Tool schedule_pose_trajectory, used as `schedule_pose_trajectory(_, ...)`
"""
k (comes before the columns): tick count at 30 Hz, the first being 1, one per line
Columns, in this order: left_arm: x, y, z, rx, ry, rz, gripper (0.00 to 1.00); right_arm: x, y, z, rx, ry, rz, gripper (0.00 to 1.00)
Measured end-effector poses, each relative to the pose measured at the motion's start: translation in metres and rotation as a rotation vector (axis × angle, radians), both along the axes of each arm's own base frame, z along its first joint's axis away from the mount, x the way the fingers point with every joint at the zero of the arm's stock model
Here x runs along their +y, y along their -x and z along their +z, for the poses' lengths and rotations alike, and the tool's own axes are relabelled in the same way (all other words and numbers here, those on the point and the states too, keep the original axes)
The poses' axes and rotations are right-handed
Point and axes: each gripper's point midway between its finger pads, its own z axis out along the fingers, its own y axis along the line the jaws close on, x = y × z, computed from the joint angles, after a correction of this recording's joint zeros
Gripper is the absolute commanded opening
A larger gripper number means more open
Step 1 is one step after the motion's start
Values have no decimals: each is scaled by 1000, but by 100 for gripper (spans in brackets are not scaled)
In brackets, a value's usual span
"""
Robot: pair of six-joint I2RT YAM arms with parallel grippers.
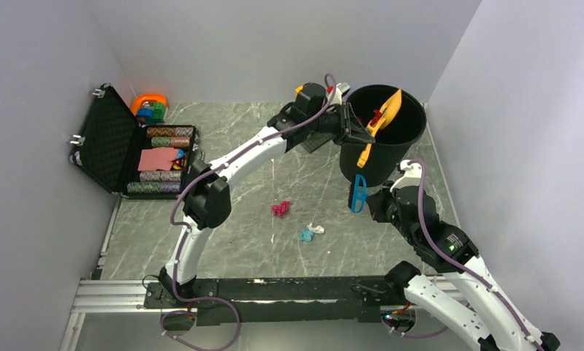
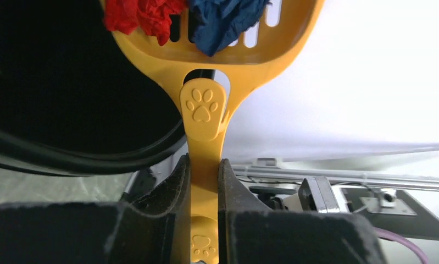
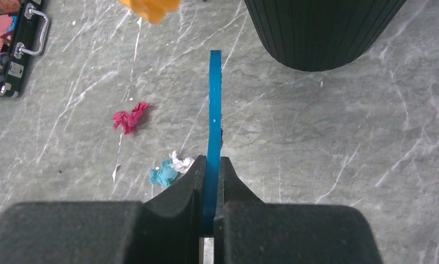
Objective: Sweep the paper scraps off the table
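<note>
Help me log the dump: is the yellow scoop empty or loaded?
Loaded. The left wrist view shows a red wad and a dark blue wad in the yellow scoop.

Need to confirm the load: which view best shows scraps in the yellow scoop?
Left wrist: the red scrap and dark blue scrap sit close up in the yellow scoop. Top external shows only a red speck there; right wrist shows none.

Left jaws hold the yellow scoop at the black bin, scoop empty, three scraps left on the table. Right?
No. The yellow scoop is not empty: the left wrist view shows a red scrap and a dark blue scrap in it. The rest stands: pink scrap, teal scrap, white scrap on the table.
</note>
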Motion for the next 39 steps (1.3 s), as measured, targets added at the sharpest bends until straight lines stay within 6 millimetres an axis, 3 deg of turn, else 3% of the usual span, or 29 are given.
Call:
schedule_pose_trajectory(3,-4,3,-15,117,36,-8,0,0,0,0,-2,-1,0,0)
schedule_pose_trajectory(9,-6,7,-10,234,136,-28,0,0,-1,1,-8,-6,0,0)
schedule_pose_trajectory(19,0,22,35,173,267,-110,0,1,-1,1,-8,-7,-1,0)
schedule_pose_trajectory(24,17,34,57,60,274,-152,0,4,-2,-2,5,-4,10,0)
schedule_pose_trajectory(26,31,39,66,0,253,-147,0,8,-3,-6,23,0,24,0)
schedule_pose_trajectory(30,78,50,90,-160,184,-93,0,17,-6,-14,69,16,51,0)
schedule_pose_trajectory(34,142,59,117,-377,70,46,0,31,-13,-10,90,10,96,0)
schedule_pose_trajectory(36,176,64,118,-476,-21,150,0,40,-17,-6,94,1,122,0)
schedule_pose_trajectory(39,234,77,96,-600,-233,315,0,52,-23,-5,127,8,159,0)
